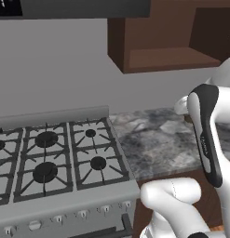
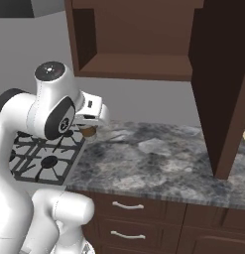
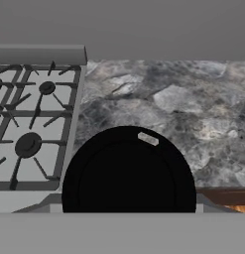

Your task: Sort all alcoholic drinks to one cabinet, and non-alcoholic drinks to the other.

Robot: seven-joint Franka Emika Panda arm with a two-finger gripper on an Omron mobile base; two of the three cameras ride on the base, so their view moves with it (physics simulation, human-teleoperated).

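Note:
A coffee cup, one of the non-alcoholic drinks, has its round dark lid close under the hand camera. From the right base view its tan body hangs just under the white hand, above the counter beside the stove. My gripper is shut on this cup, and its fingers are hidden by the hand and the cup. The open brown wall cabinet with its bare shelf board is above and to the right of the hand. The alcoholic drinks are out of view.
A gas stove lies to the left and the grey marble counter to the right. An open dark cabinet door juts out at the right. The grey range hood hangs above the stove. Drawers sit under the counter.

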